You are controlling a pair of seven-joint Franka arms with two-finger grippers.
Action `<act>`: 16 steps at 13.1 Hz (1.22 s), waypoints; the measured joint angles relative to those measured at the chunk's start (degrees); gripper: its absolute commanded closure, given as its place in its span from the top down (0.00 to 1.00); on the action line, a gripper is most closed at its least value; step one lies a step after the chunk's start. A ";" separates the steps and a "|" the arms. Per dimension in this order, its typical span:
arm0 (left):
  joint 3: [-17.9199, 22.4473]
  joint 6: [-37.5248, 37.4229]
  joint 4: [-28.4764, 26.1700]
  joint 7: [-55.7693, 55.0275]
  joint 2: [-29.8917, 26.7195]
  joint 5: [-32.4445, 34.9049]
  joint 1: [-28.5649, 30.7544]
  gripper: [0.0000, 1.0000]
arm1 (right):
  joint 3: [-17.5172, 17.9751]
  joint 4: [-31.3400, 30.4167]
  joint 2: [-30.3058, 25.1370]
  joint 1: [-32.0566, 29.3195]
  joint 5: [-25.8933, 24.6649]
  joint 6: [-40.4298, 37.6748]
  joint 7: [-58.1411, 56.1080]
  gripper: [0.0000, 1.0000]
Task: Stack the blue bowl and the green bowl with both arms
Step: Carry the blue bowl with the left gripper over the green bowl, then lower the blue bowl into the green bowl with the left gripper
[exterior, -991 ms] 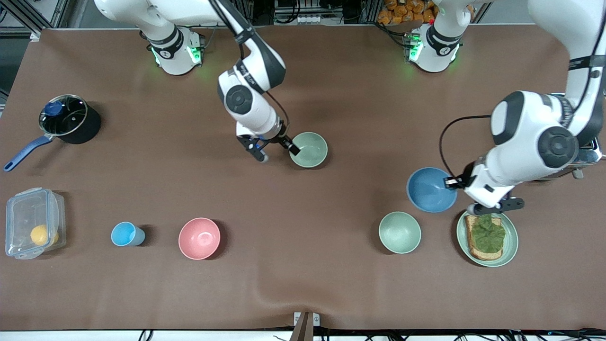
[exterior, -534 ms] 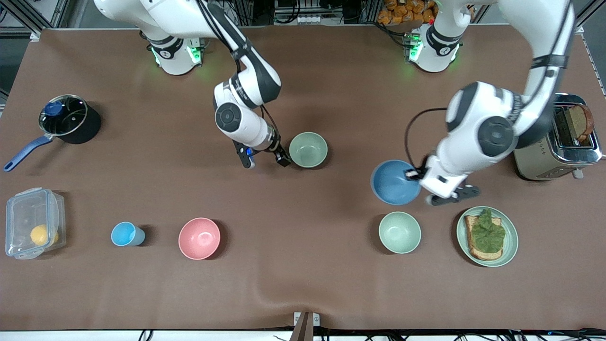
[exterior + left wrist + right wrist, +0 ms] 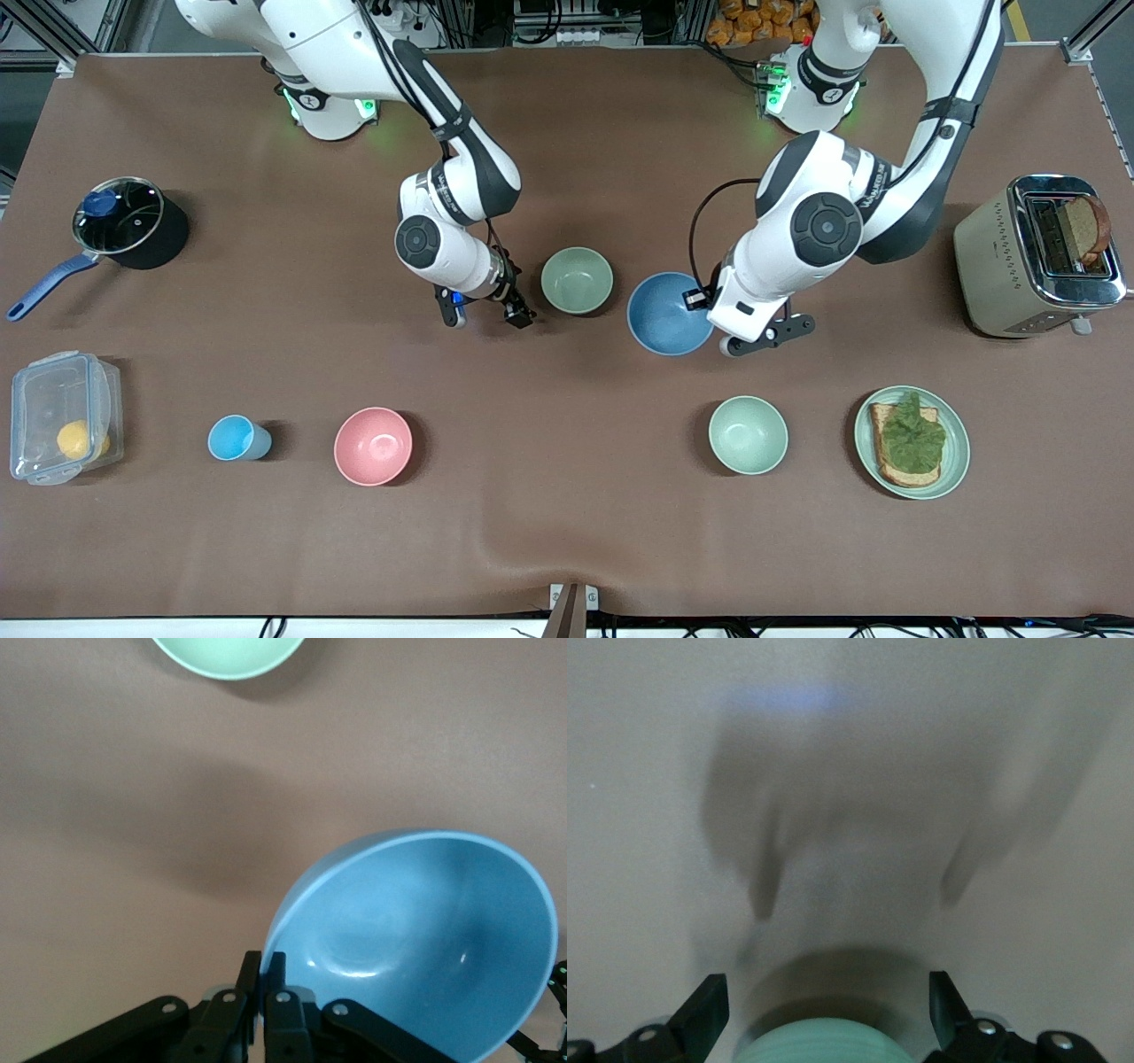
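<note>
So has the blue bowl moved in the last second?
Yes. The blue bowl, pinched at its rim by the left hand, has travelled away from the toast plate toward the green bowl at the table's middle.

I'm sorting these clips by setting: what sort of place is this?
Probably a robot lab staged as a kitchen: a cloth-covered table holds a toaster, a pot and a plate of toast, with metal framing and cables along its edges.

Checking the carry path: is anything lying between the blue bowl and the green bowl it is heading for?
Nothing: the front view shows only bare brown table between the blue bowl and the green bowl.
</note>
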 measured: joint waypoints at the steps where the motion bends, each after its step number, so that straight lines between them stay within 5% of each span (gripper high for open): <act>1: -0.02 0.03 0.00 -1.70 0.15 -0.02 -0.78 0.00 | 0.10 0.00 0.18 0.02 0.61 0.17 0.00 1.00; 16: -0.32 13.83 -5.87 -14.99 5.60 -1.80 -14.90 0.00 | 0.90 0.03 1.46 0.40 1.26 1.95 0.00 1.00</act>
